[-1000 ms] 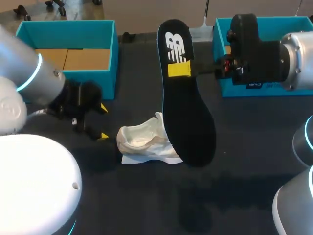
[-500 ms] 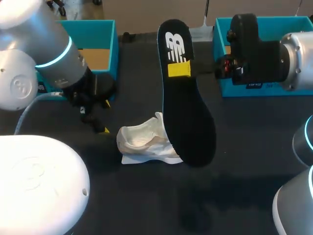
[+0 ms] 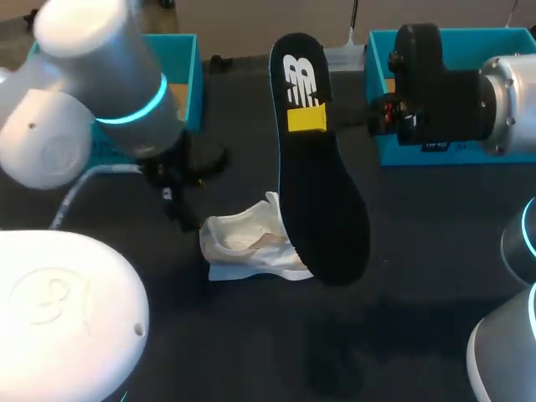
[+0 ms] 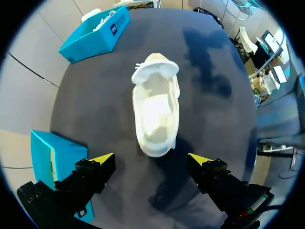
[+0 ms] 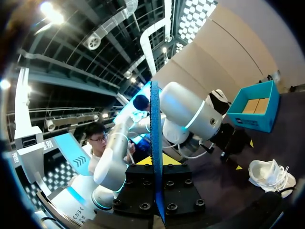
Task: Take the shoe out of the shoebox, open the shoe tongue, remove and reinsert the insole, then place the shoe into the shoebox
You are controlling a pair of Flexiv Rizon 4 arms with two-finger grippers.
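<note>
Black insole point(image 3: 322, 201) is out, clamped in my right gripper point(image 3: 306, 119); my left gripper point(image 4: 151, 158) hangs spread over the white shoe point(image 4: 156, 107) on the table point(image 4: 214, 124). Next, I reckon: steady the shoe, reinsert.

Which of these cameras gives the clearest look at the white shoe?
The left wrist view: the whole shoe lies ahead of the left gripper, its opening facing the camera. In the head view the black insole hides part of the shoe. The right wrist view shows it small and distant.
</note>
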